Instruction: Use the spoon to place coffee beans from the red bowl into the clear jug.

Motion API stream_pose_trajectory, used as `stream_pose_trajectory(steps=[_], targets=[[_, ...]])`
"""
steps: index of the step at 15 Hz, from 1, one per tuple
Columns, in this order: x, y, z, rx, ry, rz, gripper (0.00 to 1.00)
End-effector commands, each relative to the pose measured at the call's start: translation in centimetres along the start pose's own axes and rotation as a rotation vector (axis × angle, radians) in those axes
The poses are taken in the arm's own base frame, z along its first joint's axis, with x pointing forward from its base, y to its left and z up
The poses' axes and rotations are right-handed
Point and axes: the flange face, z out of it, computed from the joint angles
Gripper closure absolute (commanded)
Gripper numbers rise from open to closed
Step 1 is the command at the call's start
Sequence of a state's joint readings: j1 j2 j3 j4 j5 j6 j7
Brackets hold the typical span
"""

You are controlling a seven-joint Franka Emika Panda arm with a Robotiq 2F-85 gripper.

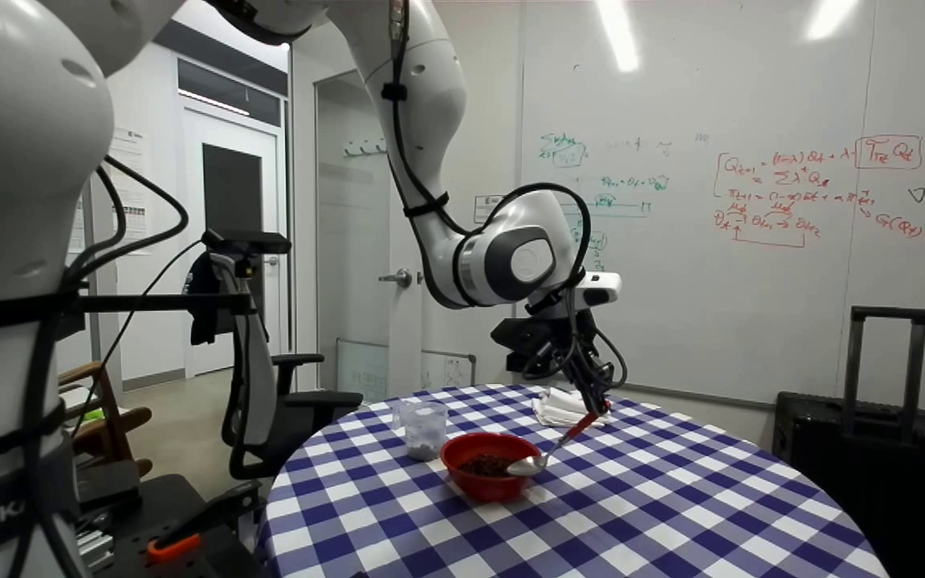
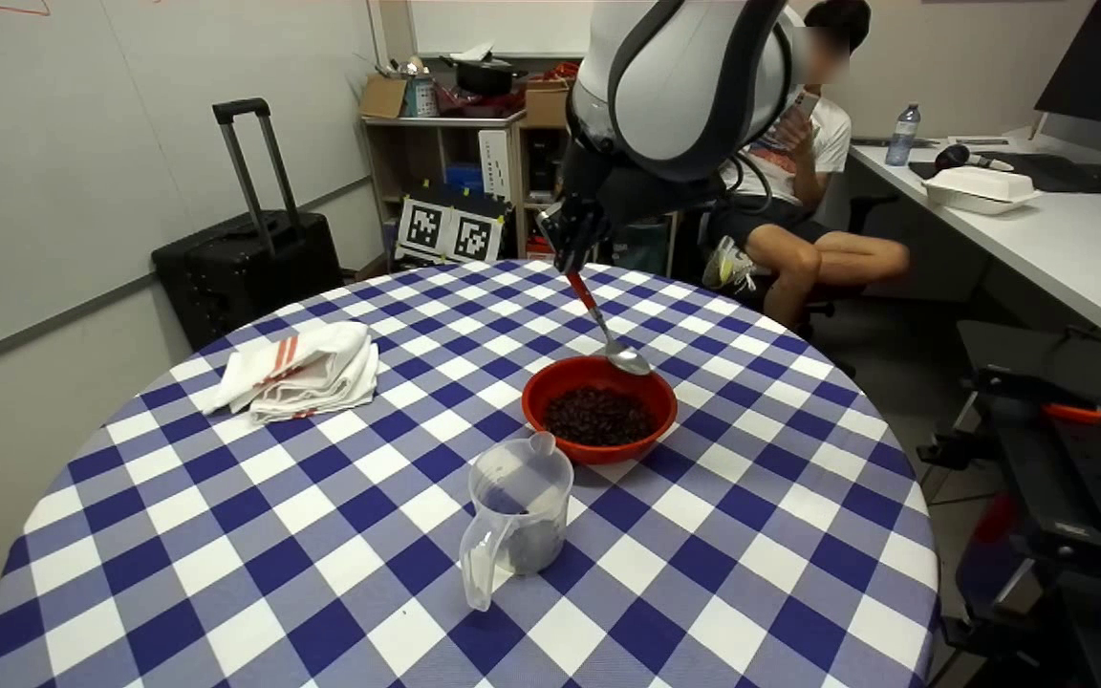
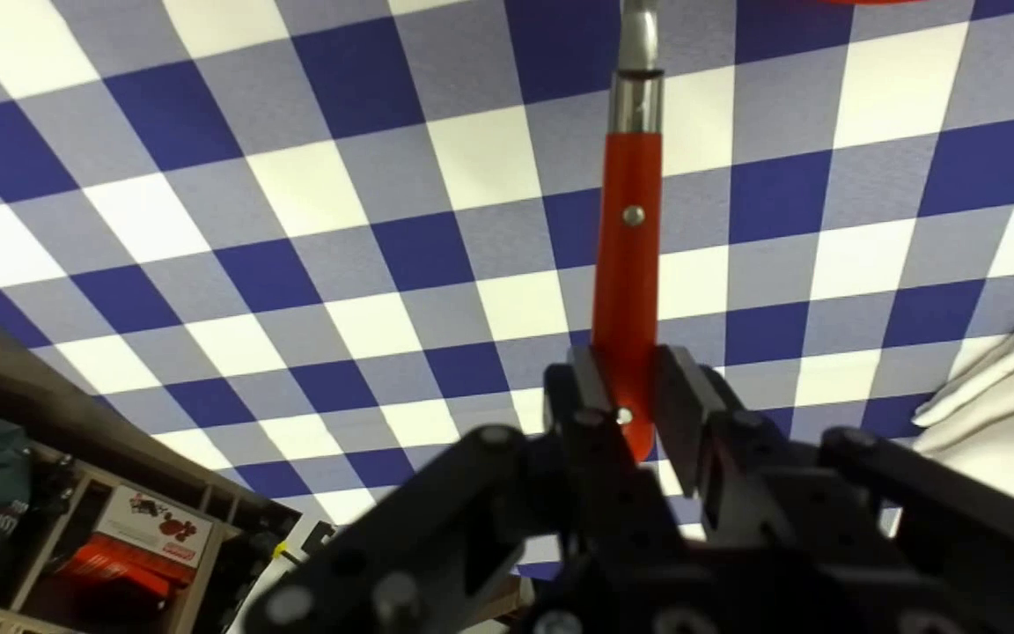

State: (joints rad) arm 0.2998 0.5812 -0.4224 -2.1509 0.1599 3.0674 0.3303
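Blue-checked tablecloth [image 1: 647,522] underneath. In an exterior view, clear jug [image 1: 425,425] stood just beside red bowl [image 1: 482,488], at its ten o'clock. In an exterior view, spoon [image 2: 602,321] overlapped the bowl's rim at one; towel [image 2: 326,368] lay at nine, open tablecloth at three. Wrist view: gripper [image 3: 628,387] pinched the spoon's handle; tablecloth edge ran at eight o'clock.
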Motion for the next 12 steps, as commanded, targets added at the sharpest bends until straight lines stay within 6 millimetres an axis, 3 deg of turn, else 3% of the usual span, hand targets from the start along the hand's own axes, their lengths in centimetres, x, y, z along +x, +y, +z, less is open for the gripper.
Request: stream_pose_trajectory(steps=[1, 5, 12], targets=[[-0.3, -1.0, -1.1, -0.032, -0.018, 0.034, 0.95], [-0.6, -2.4, -1.9, -0.047, -0.03, 0.075, 0.95], [-1.8, -5.6, -1.5, -0.131, 0.0, 0.089, 0.95]])
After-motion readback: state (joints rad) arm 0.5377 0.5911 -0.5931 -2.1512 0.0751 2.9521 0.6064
